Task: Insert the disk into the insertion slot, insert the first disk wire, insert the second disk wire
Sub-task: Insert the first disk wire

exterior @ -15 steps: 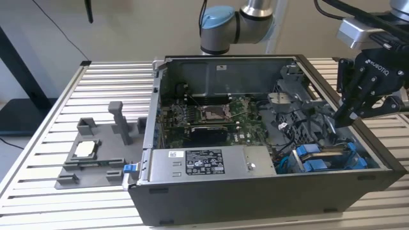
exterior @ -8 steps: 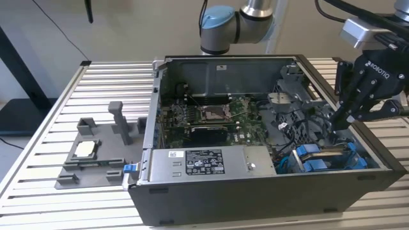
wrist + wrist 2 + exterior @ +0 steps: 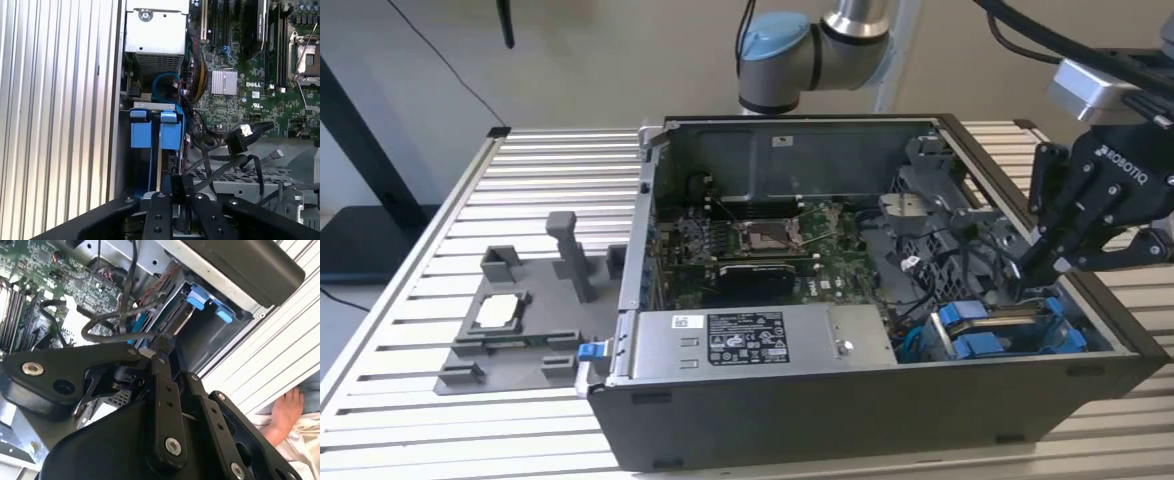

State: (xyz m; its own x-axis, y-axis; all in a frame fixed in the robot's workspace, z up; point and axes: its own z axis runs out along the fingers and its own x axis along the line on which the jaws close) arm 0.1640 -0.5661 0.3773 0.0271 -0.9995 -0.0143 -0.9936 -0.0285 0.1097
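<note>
As the disk looks seated in the insertion slot, at the computer case's four o'clock, wiring seems left; the gripper there is pinched together, load unclear.

Light: it was soft and even, from overhead, in the exterior view.
Bright parts: the tabletop slats shone pale, nearly white in the second wrist view.
Shadows: the case interior lay dim, darkest around the motherboard in the exterior view.
Near lens: the gripper was dark and slightly blurred in both wrist views.
</note>
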